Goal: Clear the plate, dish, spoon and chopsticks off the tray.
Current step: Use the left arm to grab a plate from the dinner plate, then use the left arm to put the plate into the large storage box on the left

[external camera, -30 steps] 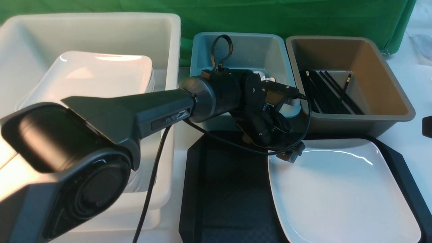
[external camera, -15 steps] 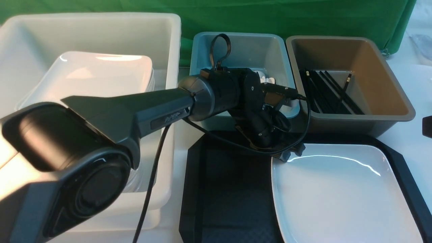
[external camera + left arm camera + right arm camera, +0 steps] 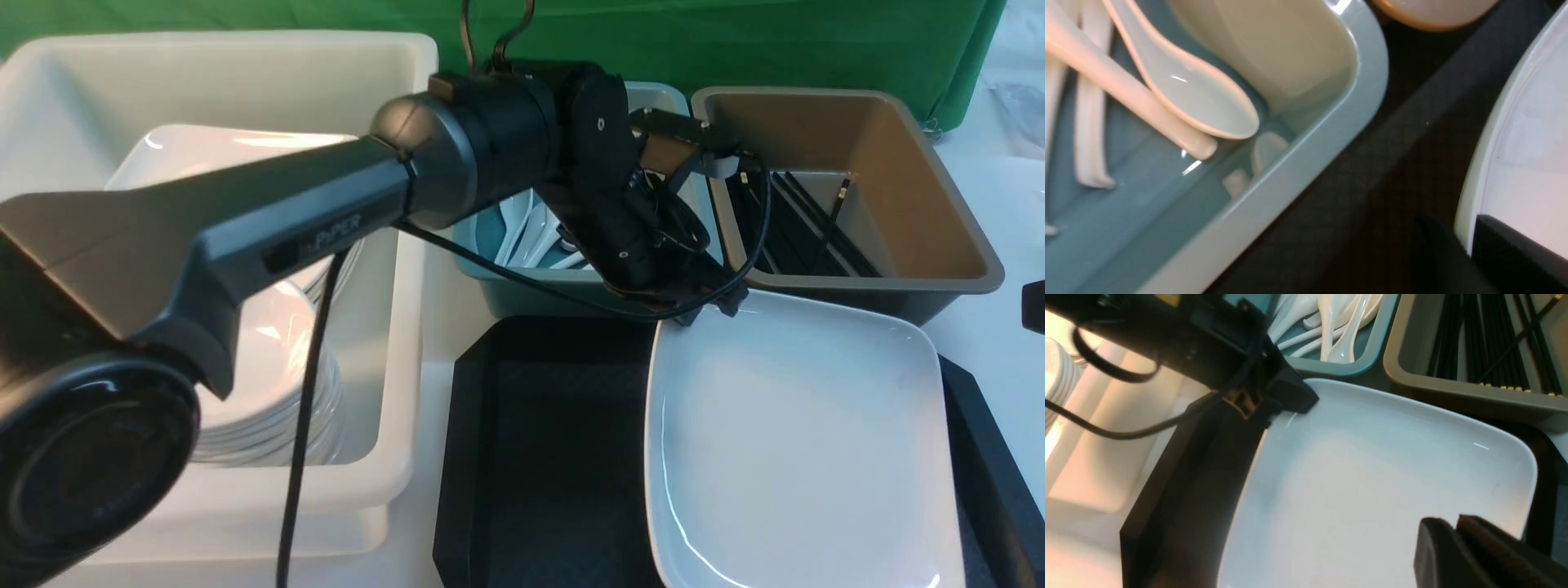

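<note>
Front view: the left gripper (image 3: 704, 314) clamps the far left corner of the plate (image 3: 800, 441). The plate tilts, its far edge raised off the tray (image 3: 539, 441) and close to the near walls of the blue tub (image 3: 539, 290) and brown tub (image 3: 939, 237). The tray's left half lies bare. A white tub (image 3: 400, 343) of stacked dishes (image 3: 269, 408) stands just left of it. Spoons (image 3: 526, 233) lie in the blue tub, chopsticks (image 3: 804, 224) in the brown one.

Left wrist view: the plate's rim sits pinched between the two fingers (image 3: 1515, 253). A dark strip of tray separates the rim from the blue tub's wall.

Right wrist view: the right gripper (image 3: 1453, 531) hangs by the plate's right side, fingers pressed together on nothing. Only a thin band of tray shows beyond that edge.
</note>
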Available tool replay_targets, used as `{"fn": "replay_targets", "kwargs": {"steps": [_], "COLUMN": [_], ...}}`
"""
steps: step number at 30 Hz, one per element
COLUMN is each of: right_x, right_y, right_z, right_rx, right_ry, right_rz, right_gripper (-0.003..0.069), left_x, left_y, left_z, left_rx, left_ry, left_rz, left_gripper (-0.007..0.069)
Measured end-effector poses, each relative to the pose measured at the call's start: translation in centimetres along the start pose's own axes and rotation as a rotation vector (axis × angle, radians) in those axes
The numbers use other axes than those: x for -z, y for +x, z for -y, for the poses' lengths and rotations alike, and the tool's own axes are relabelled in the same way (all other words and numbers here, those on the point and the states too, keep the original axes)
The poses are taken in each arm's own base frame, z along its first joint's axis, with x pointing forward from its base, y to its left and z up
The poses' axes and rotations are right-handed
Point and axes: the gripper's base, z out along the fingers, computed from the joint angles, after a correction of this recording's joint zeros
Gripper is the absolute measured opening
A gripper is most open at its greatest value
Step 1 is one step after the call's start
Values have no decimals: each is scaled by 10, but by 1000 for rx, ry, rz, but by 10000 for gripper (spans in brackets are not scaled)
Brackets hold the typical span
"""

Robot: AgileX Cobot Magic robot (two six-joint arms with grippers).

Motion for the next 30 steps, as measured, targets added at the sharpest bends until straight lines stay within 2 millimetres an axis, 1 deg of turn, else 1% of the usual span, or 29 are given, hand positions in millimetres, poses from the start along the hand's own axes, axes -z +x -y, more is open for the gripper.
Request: {"fn": "replay_targets", "kwargs": {"steps": [6,8,11,15,16,19,20,21,25,26,29,30], "right_x": [0,0,0,0,0,0,0,0,0,0,0,0], "right_y": [0,0,0,0,0,0,0,0,0,0,0,0], "right_z": [0,0,0,0,0,0,0,0,0,0,0,0], "right_rx": [1,1,1,1,1,1,1,1,1,1,1,1], "right_ry": [1,1,1,1,1,1,1,1,1,1,1,1], "right_rz": [0,0,0,0,1,1,1,1,2,2,2,2], "right_gripper": [91,91,91,91,91,91,91,91,91,91,91,91], "left_x": [17,27,37,57,59,76,76,84,99,99,114,114], "left_y": [-2,-4,-6,-9,-9,-10,-10,-10,-11,-10,-11,-11], "left_z": [2,3,5,7,7,8,8,9,11,11,13,13], "left_rx": [-27,-35,-46,-77,-80,-110,-111,-120,-142,-143,-156,-156], "left_ry": [-18,-23,-29,-51,-54,-84,-84,-93,-114,-114,-127,-127], "left_rz": [3,11,22,47,48,57,57,60,70,70,89,90], "left_gripper": [48,39,33,24,24,20,20,17,13,13,11,11]}}
